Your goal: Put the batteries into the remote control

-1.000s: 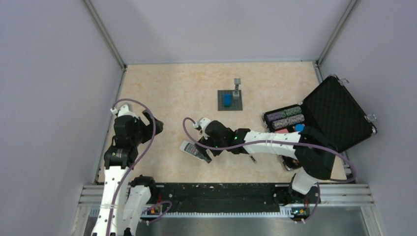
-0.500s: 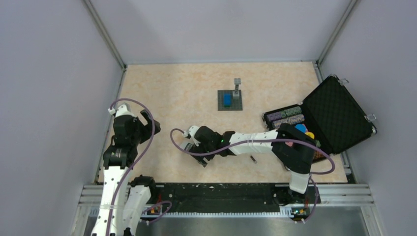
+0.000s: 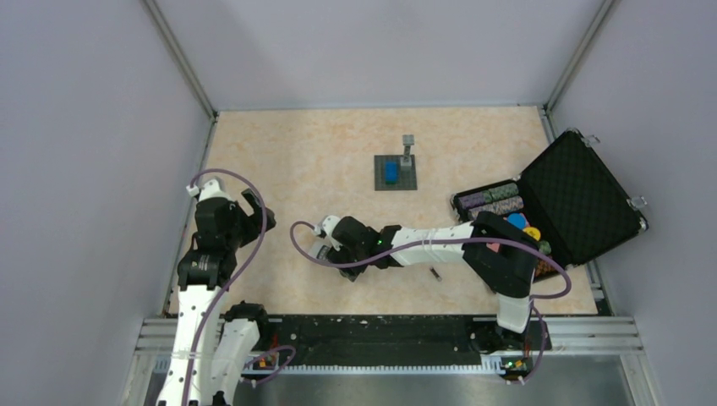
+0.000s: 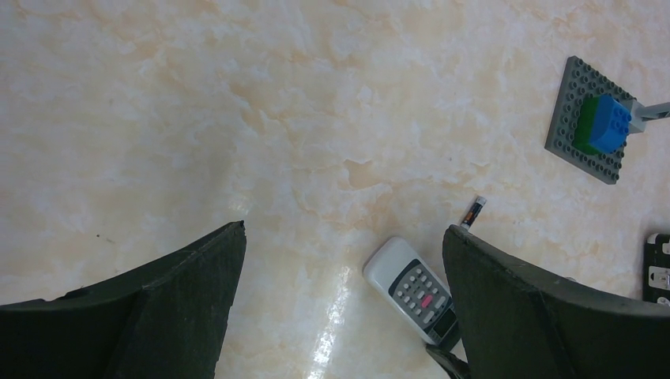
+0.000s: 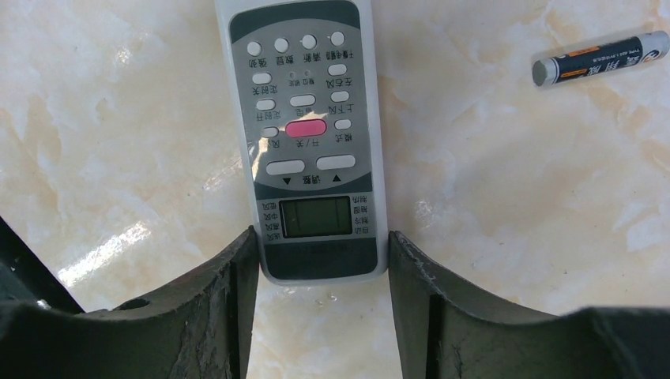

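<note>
1. Zero batteries loaded. One battery (image 5: 600,59) lies loose on the table (image 3: 296,152) near the remote control (image 5: 304,118). The second battery (image 3: 436,274) lies beside the right forearm.
2. Handset lies flat, buttons up, back hidden. Judged outstanding: turning it over, opening the compartment, seating both cells.
3. Grip: the right gripper (image 5: 322,237) straddles the screen end, fingers apparently pressed on both long edges, a grasp on the handset. The left gripper (image 4: 344,230) hangs spread wide, holding nothing.
4. Room: bare tabletop toward the far wall. The grey plate (image 3: 396,172) and chip case (image 3: 583,194) sit well apart. The near edge is closer.
</note>
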Tool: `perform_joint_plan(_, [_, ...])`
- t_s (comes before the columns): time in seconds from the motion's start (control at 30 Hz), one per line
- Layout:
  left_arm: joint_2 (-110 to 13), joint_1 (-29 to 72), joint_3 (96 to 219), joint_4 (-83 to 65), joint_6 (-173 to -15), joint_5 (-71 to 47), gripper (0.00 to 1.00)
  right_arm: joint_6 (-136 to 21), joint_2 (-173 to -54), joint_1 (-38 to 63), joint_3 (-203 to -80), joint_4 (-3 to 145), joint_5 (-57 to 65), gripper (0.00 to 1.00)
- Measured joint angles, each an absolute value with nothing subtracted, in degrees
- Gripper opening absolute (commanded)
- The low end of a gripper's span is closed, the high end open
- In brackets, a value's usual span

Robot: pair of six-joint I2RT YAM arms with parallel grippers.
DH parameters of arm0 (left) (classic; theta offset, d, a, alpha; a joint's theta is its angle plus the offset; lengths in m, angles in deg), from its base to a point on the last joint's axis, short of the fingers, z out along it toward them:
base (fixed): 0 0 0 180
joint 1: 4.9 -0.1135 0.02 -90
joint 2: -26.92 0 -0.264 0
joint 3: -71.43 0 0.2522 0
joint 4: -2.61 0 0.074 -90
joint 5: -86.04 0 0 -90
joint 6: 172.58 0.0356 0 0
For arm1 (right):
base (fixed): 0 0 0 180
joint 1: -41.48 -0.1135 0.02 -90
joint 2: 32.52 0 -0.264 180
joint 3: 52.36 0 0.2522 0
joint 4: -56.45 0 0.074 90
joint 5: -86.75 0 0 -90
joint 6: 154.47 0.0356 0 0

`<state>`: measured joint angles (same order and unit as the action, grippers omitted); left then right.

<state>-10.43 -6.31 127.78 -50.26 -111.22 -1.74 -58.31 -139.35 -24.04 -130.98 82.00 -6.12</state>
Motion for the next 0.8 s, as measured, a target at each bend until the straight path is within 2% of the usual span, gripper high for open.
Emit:
perform_joint_plan(0.3, [-10.4, -6.3, 127.8, -50.2, -111.0, -3.7, 0.99, -58.3, -137.5, -24.0, -131.0, 84.6, -4.7, 0.34])
perform_joint_plan(0.57, [-11.1, -6.3, 127.8, -49.7, -110.7, -8.3, 0.97, -55.3, -129.9, -22.7, -131.0, 86.1, 1.1, 0.33])
perform_joint_plan(0.8, [-11.8, -6.3, 127.8, -44.1, -108.8, -24.3, 0.95, -50.0, -122.8, -18.1, -130.1, 86.0, 8.8, 0.33])
